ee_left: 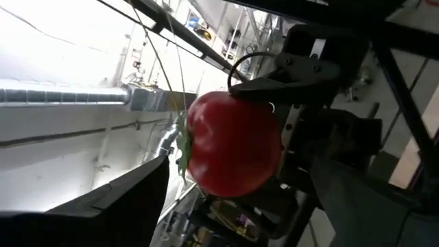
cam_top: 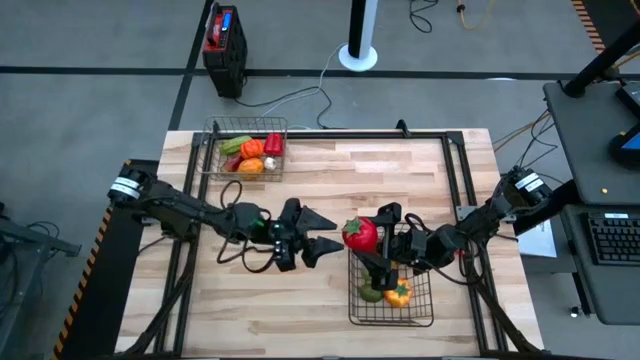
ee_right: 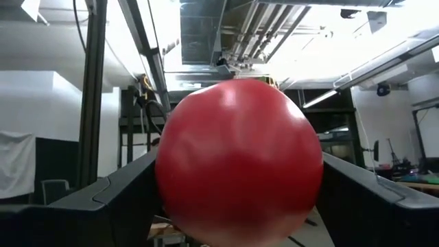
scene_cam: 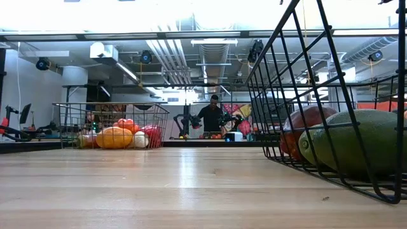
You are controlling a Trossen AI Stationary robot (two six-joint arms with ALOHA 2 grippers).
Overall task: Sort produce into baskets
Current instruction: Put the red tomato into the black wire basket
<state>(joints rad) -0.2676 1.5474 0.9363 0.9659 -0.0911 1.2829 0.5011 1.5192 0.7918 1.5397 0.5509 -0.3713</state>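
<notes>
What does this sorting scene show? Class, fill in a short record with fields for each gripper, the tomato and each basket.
right gripper: closed on the red tomato, above the edge of the larger basket
left gripper: open, empty, beside the tomato
larger basket: holds a green piece and an orange piece
smaller basket: at the table's far left, holds several red, orange and green pieces
</notes>
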